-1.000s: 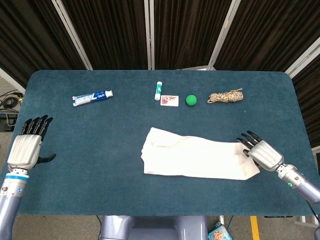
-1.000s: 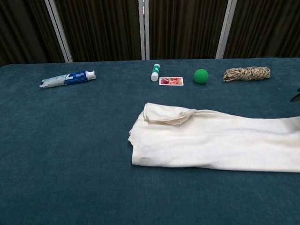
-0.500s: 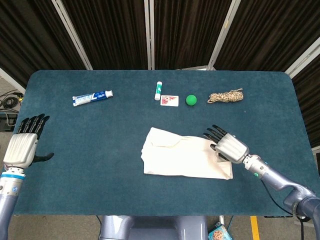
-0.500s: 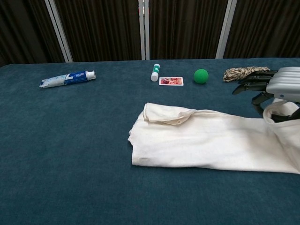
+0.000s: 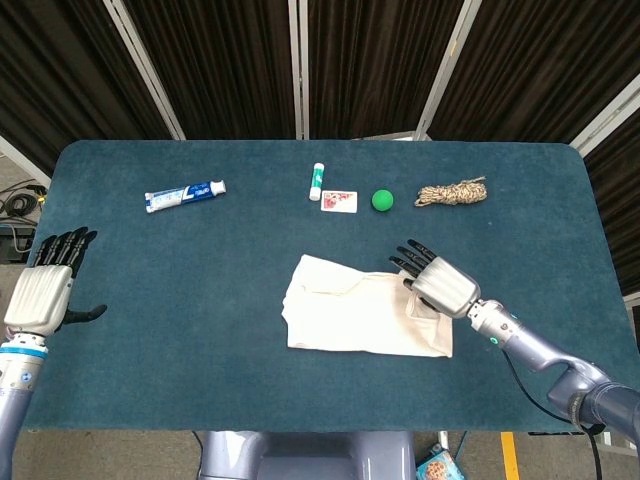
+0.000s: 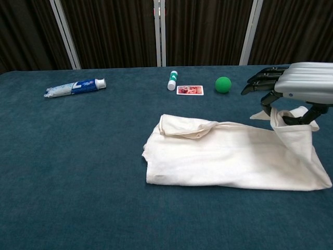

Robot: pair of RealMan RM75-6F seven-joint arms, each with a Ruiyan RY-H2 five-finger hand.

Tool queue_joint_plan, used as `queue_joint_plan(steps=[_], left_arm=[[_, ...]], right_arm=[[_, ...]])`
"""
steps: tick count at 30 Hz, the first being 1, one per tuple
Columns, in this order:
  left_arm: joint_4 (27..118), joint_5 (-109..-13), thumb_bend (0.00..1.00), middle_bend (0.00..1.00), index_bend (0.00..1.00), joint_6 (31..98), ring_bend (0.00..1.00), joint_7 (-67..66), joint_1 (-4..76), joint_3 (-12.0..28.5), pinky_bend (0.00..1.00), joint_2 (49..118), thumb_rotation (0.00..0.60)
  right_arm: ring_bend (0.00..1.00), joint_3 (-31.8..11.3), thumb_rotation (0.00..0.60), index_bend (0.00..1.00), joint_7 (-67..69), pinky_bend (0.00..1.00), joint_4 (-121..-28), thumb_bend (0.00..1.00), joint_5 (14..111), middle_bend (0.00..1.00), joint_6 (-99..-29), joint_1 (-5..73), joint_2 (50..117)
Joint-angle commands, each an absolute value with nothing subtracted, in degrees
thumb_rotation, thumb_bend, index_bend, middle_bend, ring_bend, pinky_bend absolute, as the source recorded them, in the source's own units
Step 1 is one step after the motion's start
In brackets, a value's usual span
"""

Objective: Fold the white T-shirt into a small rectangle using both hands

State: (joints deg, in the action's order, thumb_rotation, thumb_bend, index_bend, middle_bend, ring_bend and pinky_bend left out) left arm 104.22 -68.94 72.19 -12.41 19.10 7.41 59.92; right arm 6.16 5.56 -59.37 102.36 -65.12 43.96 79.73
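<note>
Folding Underway: Right End of Shirt Carried Inward

Right hand (image 5: 437, 283) grips the right end of the white T-shirt (image 5: 355, 318) and holds it lifted above the cloth, right of frame centre. A second ago that end lay flat near the right side of the bench (image 5: 200, 300) under the same hand; it has since travelled leftward, and the shirt's outline in the head view is now markedly shorter. In the chest view the raised flap hangs from the fingers (image 6: 260, 79) with the rest of the shirt flat on the surface.

Left hand (image 5: 42, 290) hovers at the far left edge of frame, fingers apart, holding nothing, well apart from the shirt and little moved.

Assessment: the crosswise fold is partly made; the flap is not yet laid down. The left hand is taking no part at present.

Toothpaste tube (image 5: 185, 195) lies in the upper left, untouched.
</note>
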Motion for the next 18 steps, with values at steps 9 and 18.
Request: queue_joint_plan(steps=[9,18], left_arm=[[104.17,-69.29,0.0,0.0,0.0,71.98,0.0,-10.86,18.95,7.56,0.0,59.28,0.6],[104.12,-69.39,0.0,0.0,0.0,71.54,0.0,-8.41,18.74,7.86,0.0,58.32,0.6]], right_arm=[[0.0,2.3,0.6,0.74,0.05,0.0,-65.28,0.4,99.75,0.11,-61.33,46.7,79.62],[0.0,-2.52,0.6,0.74,-5.88,0.0,-70.48,0.41,95.03,0.11,-56.82,49.44,80.5]])
